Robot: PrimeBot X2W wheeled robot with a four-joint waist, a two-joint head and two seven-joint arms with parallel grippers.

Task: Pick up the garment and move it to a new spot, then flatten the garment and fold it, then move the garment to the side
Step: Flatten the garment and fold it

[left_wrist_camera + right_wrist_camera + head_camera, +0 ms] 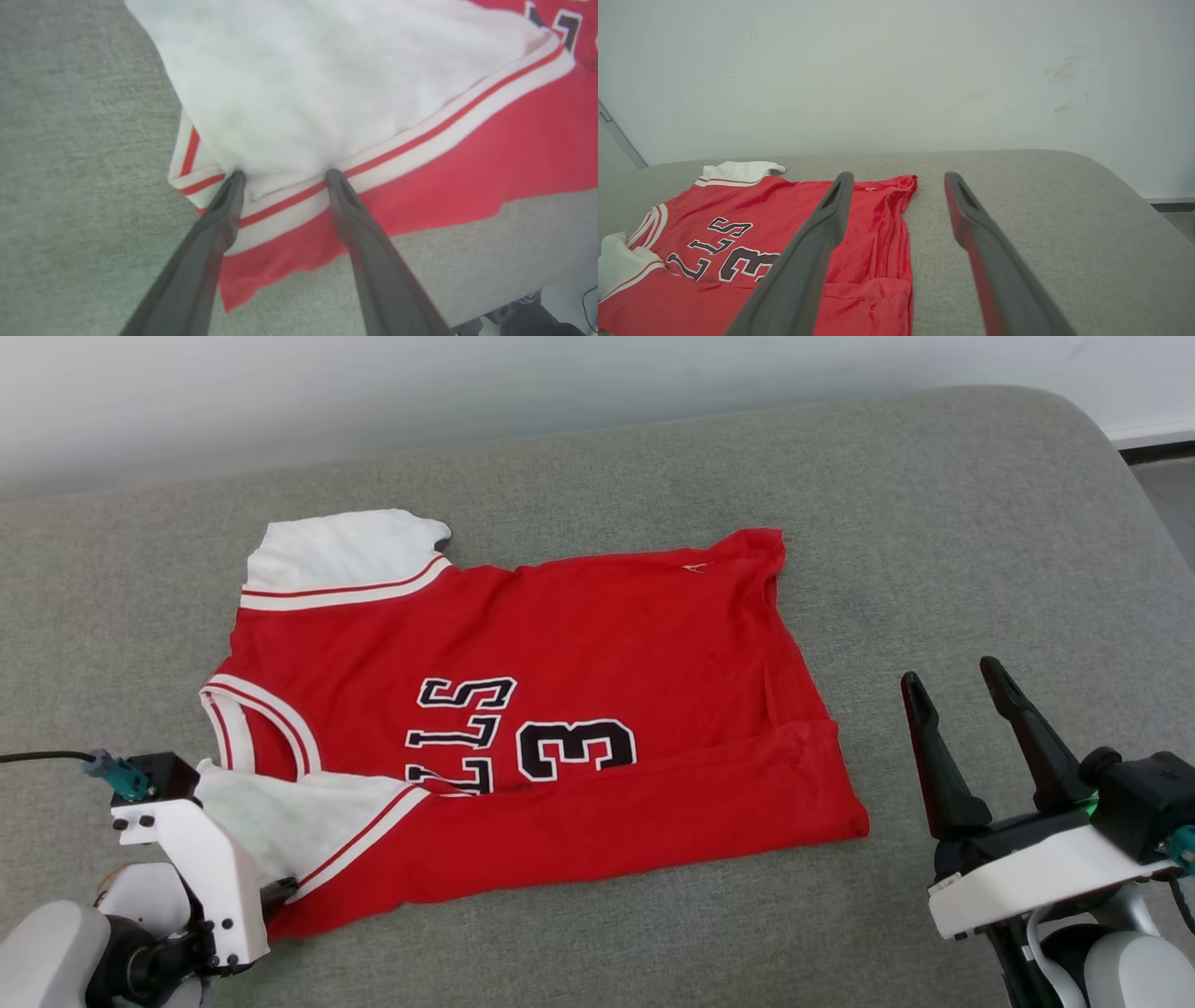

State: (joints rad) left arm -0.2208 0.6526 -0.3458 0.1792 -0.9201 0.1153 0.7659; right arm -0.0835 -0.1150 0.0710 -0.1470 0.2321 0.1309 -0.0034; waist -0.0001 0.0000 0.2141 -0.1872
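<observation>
Garment: a red jersey-style T-shirt [607,635] with white short sleeves and red-and-white striped trim at collar and armholes.
Where it lies: spread flat on a grey woven padded surface [934,523], collar towards the robot's left, hem towards its right.
Folds: the near long edge is turned up over the body as a red band; the near white sleeve [303,84] is folded inward over the chest, and the far sleeve sticks out flat at the far left corner.
Left gripper [285,173]: its two dark fingers stand apart, both tips touching the near sleeve right at its striped armhole seam (whether the tips go under the cloth, I cannot tell). In the left wrist view the red front corner of the shirt lies below and between them.
Right gripper [950,674]: fingers spread wide, nothing between them, over bare grey fabric just beyond the shirt's hem corner and not touching it.
Writing: black white-outlined lettering [462,733], lying sideways in the head view, shows "LLS"; any further letters are hidden under the folded sleeve.
Number: a "3" [579,747] beside the letters (its lower part meets the folded band).
Background: a plain pale wall [896,70] behind the surface.
</observation>
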